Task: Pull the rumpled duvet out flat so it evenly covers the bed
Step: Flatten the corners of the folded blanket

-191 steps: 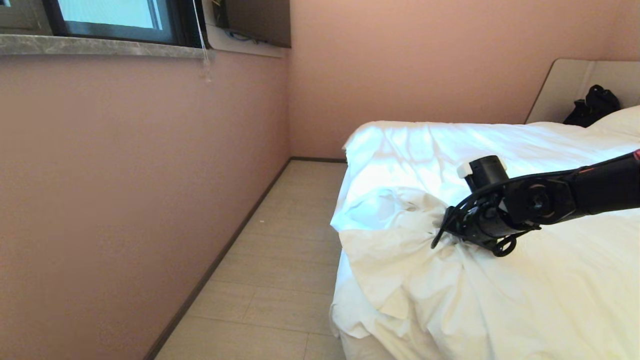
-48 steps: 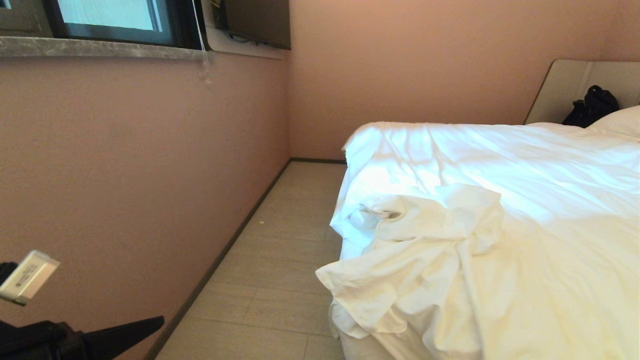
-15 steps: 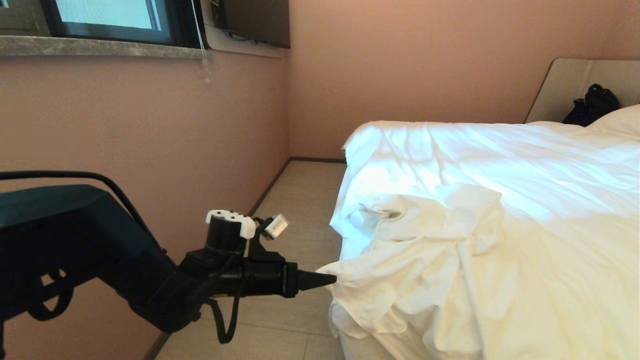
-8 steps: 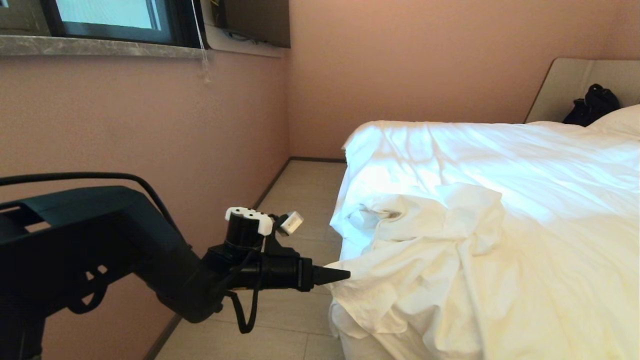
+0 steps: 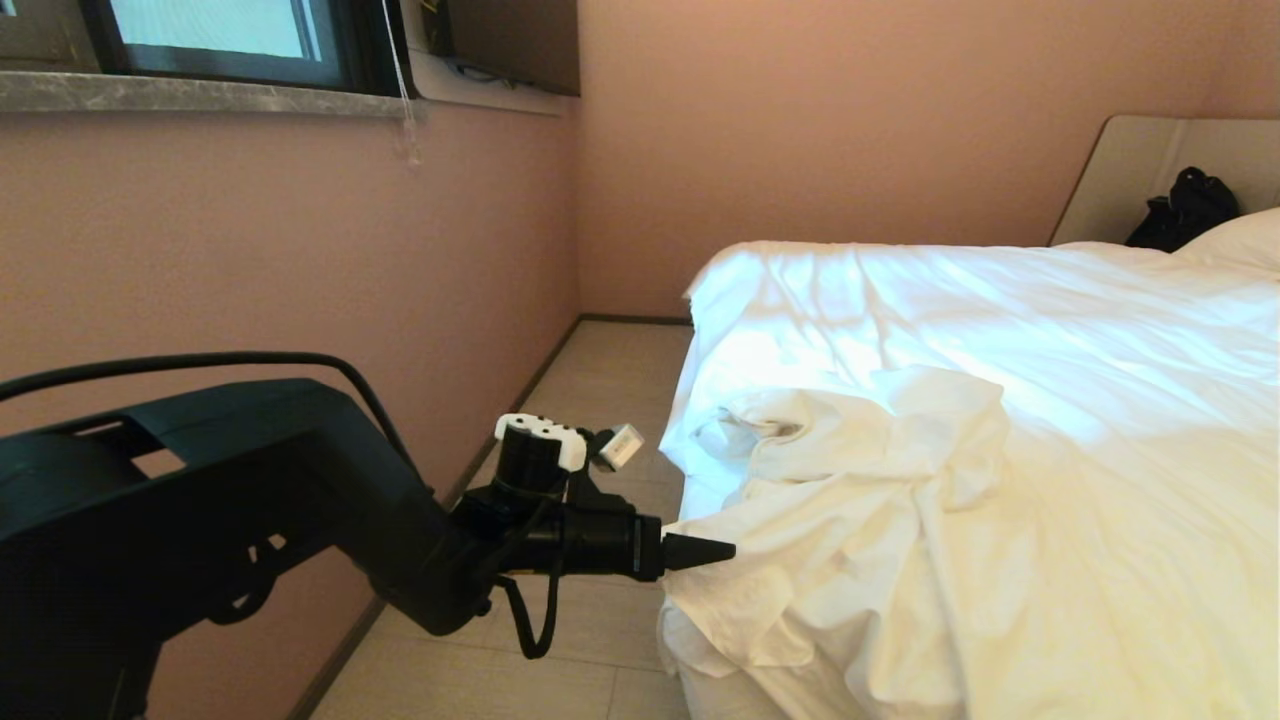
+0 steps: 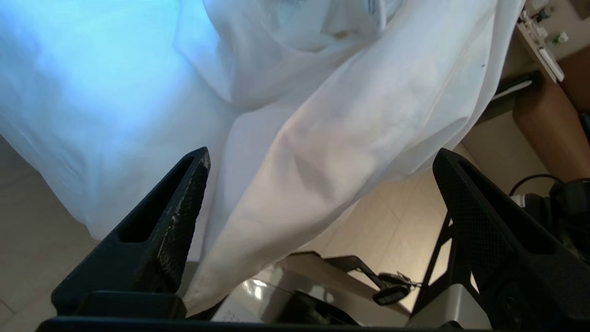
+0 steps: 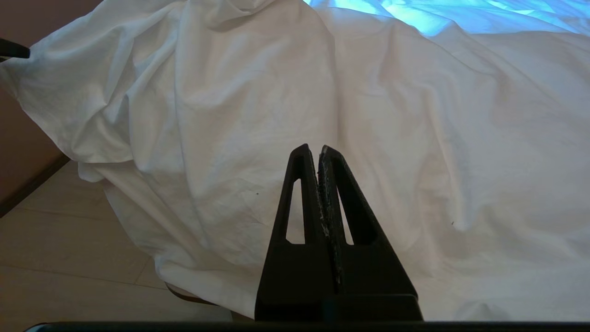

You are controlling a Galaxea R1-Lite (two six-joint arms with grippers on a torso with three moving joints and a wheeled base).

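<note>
**While the corner still lies bunched: left arm reaching for the duvet's edge**

As we read the head view, the thick, creased white cotton duvet (image 5: 900, 520) lies flat over the far part of the wide low bed (image 5: 715, 700), but is heaped in folds at the near corner beside the tan floor tiles (image 5: 590, 420). Our black left gripper (image 5: 700, 552) touches the jutting tip of that heap. A black bag (image 5: 1185, 210) rests against the beige headboard (image 5: 1130, 170).

From the left wrist view, we see the left gripper (image 6: 318, 207) spread wide, a hanging fold of duvet (image 6: 332, 152) between its fingers (image 6: 161, 230) and not yet pinched.

From the right wrist view, our right gripper (image 7: 320, 152) is clenched on nothing and hangs above the duvet (image 7: 258, 106) near the bed's foot.

We judge the spreading partly done: the far side looks smooth, while the near corner remains to be gripped and drawn out over the edge.
</note>
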